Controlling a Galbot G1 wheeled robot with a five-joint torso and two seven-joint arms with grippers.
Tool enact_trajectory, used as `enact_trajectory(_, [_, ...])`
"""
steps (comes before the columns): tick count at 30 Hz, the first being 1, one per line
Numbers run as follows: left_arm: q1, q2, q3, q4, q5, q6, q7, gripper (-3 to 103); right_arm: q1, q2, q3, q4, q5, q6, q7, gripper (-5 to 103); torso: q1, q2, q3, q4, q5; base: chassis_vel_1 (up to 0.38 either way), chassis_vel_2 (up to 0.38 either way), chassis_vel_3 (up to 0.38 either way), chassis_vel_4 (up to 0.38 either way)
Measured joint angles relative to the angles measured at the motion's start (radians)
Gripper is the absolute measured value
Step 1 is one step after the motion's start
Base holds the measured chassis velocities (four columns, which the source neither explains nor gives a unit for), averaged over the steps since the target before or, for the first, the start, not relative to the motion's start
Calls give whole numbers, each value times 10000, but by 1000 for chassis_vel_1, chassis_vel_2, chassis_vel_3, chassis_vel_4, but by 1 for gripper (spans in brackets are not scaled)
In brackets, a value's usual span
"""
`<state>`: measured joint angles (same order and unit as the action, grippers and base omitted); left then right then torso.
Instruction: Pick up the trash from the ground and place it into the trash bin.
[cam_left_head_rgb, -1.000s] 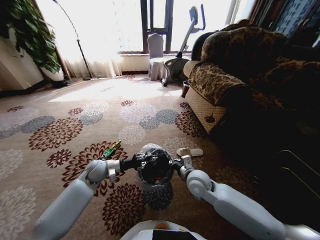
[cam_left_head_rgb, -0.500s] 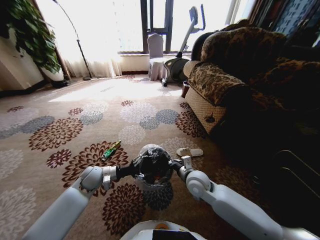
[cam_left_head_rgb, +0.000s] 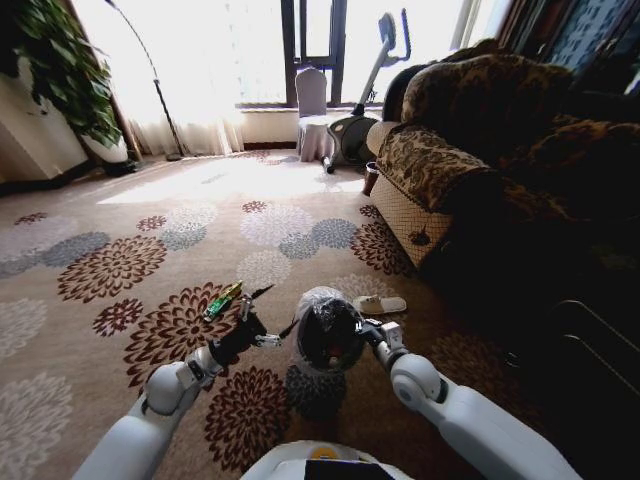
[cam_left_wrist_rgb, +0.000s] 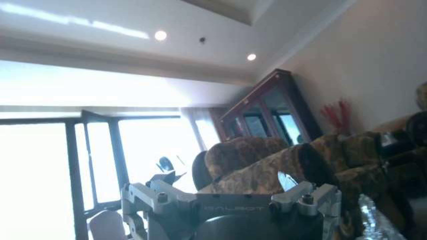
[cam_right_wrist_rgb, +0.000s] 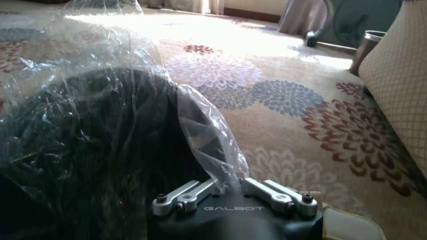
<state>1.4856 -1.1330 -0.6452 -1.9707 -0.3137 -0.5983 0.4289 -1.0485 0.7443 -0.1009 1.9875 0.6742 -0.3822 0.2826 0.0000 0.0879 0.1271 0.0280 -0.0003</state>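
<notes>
While right gripper (cam_left_head_rgb: 368, 330) pinches the trash bin (cam_left_head_rgb: 328, 335) liner, left gripper (cam_left_head_rgb: 262, 315), jaws spread, hangs empty; next grab: green wrapper (cam_left_head_rgb: 222, 299) on carpet.

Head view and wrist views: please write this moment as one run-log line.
right gripper: shut on trash bin liner | left gripper: open, beside bin | green wrapper: on carpet

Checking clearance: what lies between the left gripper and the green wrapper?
Bare carpet only, in the head view, between left gripper and wrapper.
</notes>
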Motion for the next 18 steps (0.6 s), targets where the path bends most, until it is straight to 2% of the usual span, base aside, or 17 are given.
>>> enact_trajectory(2, [39,-168,-96,29,-48,20,-109,100,-88,-115,91,-3,-179,116,-280,0,0,0,0,1,-2,0,0,0,0])
enact_trajectory(3, [172,-512,-226,51,-116,41,-300,100,-149,-221,234,-107,-354,485,-477,0,0,0,1,1,6,0,0,0,0])
enact_trajectory(4, [282,-660,-238,36,-133,42,-363,100,-114,-181,298,-235,-315,831,-336,0,0,0,1,1,7,0,0,0,0])
enact_trajectory(8, [412,-792,-207,-14,-129,43,-389,100,-42,-115,333,-343,-242,1140,-226,0,0,-1,1,1,4,0,0,0,0])
enact_trajectory(9, [563,-926,-102,-104,-37,31,-393,100,-35,-64,342,-324,-27,1428,-224,0,0,-1,2,6,8,0,0,0,0])
enact_trajectory(12, [598,-1017,-21,-179,44,30,-393,100,-221,97,433,10,628,1456,12,0,0,-1,2,3,7,0,0,0,0])
enact_trajectory(18, [621,-1025,-13,-228,55,38,-418,100,-456,183,783,306,787,1799,99,0,0,0,2,3,6,0,0,0,0])
